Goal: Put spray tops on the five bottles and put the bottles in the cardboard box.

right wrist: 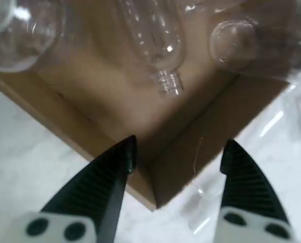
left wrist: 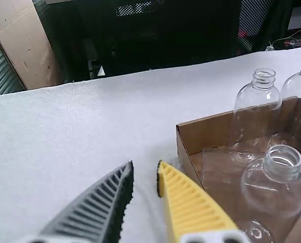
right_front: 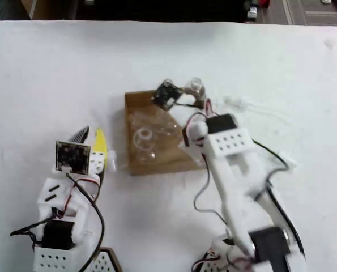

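The cardboard box [right_front: 135,164] lies mid-table with clear, uncapped bottles in it. One bottle [right wrist: 158,45] lies on its side on the box floor with its neck bare; others [right wrist: 236,40] rest beside it. Two bottles [left wrist: 256,104] [left wrist: 298,86] stand by the box's far wall and a third [left wrist: 274,185] stands nearer. My right gripper [right wrist: 180,152] hangs open over a corner of the box [right wrist: 155,187], its black fingers empty. My left gripper [left wrist: 145,174] rests on the table just left of the box [left wrist: 211,131], its grey and yellow fingers a little apart around nothing.
Clear plastic pieces, probably spray tops [right_front: 240,103], lie on the white cloth right of the box. A small white piece [right_front: 112,160] sits between the left gripper [right_front: 92,139] and the box. The table's far edge meets a dark background.
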Robot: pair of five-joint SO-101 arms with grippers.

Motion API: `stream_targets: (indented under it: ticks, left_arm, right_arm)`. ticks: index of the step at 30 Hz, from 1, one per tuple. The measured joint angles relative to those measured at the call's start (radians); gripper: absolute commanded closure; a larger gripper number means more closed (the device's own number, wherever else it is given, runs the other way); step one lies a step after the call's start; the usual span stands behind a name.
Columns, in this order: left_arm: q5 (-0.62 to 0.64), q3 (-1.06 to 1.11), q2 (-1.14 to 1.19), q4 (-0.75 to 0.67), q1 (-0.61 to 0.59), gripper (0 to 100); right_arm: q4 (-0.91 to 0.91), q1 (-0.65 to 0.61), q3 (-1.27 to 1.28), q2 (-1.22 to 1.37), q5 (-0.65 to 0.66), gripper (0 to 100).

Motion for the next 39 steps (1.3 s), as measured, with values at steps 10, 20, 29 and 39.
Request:
stream_targets:
  ticks: [10, 20, 29, 39]
  left_arm:
    - [0.000, 0.000, 0.000, 0.000, 0.000, 92]
    - [0.000, 0.000, 0.000, 0.000, 0.000, 92]
    - [0.000, 0.000, 0.000, 0.000, 0.000, 92]
    - [0.000, 0.000, 0.000, 0.000, 0.000, 92]
  right_arm:
    - [-0.120, -0.018, -0.075, 0.222, 0.028, 75.5]
    - [-0.149, -0.018, -0.129, 0.336, 0.080, 76.2]
    - [-0.149, -0.035, -0.213, 0.460, 0.081, 93.3]
    - [-0.094, -0.040, -0.293, 0.394, 0.087, 96.6]
